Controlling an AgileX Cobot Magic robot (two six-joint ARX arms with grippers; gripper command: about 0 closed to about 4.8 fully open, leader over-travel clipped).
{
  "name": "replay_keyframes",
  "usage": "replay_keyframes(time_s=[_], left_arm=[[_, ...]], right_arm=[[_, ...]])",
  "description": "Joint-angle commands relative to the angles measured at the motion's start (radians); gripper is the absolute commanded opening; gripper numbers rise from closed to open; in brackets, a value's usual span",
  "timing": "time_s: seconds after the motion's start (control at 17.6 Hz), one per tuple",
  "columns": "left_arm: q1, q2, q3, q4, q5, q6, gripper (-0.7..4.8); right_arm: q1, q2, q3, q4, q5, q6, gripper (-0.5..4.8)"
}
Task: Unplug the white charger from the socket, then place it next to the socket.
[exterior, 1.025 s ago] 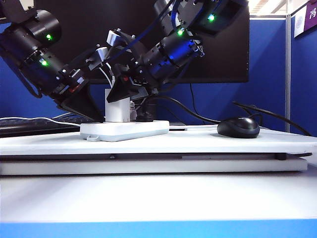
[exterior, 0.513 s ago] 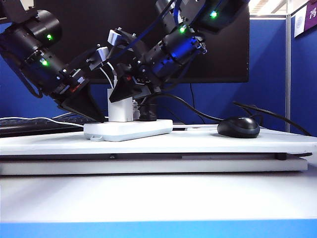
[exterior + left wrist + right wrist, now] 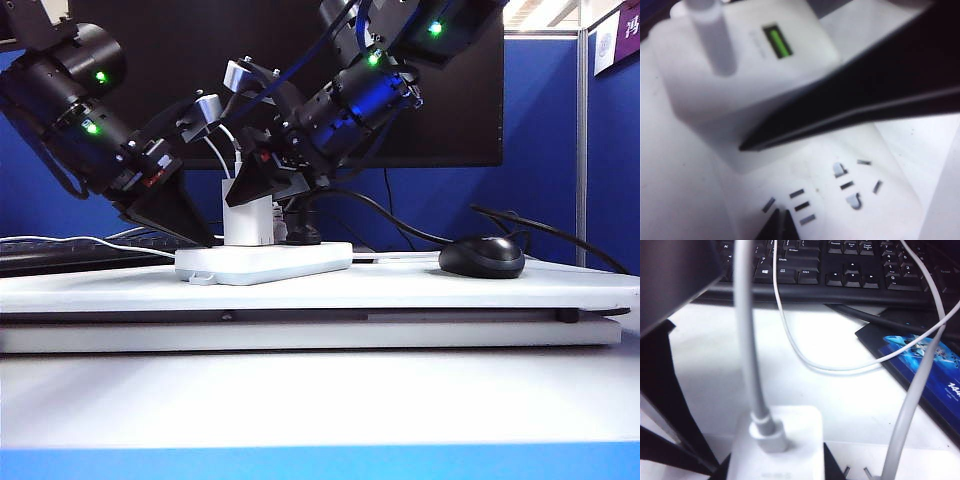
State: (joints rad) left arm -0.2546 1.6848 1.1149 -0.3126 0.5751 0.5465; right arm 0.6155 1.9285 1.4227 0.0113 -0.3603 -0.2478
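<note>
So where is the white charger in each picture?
Exterior view: the white charger stands on the socket, left of middle, between both claws.
Left wrist view: upper area, green port showing, behind a dark claw finger.
Right wrist view: at the lower edge.
Shared landmark: the thin white cable on its top.

Both grippers crowd the white charger (image 3: 249,221) on the socket (image 3: 263,262); the left gripper (image 3: 190,228) blocks its left side, the right gripper (image 3: 262,185) its top. Bare worktop (image 3: 400,285) lies between socket and mouse (image 3: 482,257).
</note>
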Motion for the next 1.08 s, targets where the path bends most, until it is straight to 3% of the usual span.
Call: replay_keyframes(time_s=[0.06, 0.46, 0.63, 0.85, 1.08], left_arm=[[-0.024, 0.01, 0.02, -0.069, -0.014, 0.057, -0.06], [-0.035, 0.013, 0.028, -0.072, -0.009, 0.055, -0.06], [-0.036, 0.025, 0.028, -0.075, -0.01, 0.055, -0.06], [-0.036, 0.037, 0.028, -0.076, 0.001, 0.048, -0.06], [-0.037, 0.042, 0.028, -0.075, 0.002, 0.047, -0.06]], right_arm=[[0.003, -0.027, 0.013, 0.089, -0.105, 0.032, 0.0], [0.003, -0.027, 0.013, 0.076, -0.111, 0.036, 0.0], [0.005, -0.027, 0.013, 0.046, -0.054, -0.046, 0.0], [0.003, -0.027, 0.013, 0.058, -0.111, 0.025, 0.0], [0.012, -0.029, 0.014, 0.058, -0.069, -0.022, 0.0]])
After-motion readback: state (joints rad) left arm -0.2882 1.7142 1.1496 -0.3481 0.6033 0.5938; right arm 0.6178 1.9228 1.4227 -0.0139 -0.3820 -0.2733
